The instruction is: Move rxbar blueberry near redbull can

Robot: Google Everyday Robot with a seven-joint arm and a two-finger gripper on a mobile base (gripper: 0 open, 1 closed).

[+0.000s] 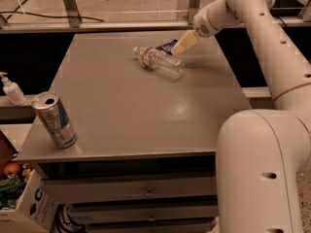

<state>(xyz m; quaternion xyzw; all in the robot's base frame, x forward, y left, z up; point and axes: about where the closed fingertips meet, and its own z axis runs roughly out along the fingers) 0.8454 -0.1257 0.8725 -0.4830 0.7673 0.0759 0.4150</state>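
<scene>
The rxbar blueberry (pixel 166 46) is a dark flat bar at the far right of the grey table (pixel 136 101), partly hidden behind a clear plastic water bottle (pixel 159 62) lying on its side. My gripper (pixel 183 43) reaches in from the upper right, its tan fingers right at the bar's right end, just behind the bottle. The redbull can (pixel 54 119) stands upright at the table's near left corner, far from the bar.
A white pump bottle (pixel 10 89) stands on a ledge left of the table. A box with items (pixel 19 198) sits on the floor at lower left. Drawers front the table. My arm's large white body fills the right side.
</scene>
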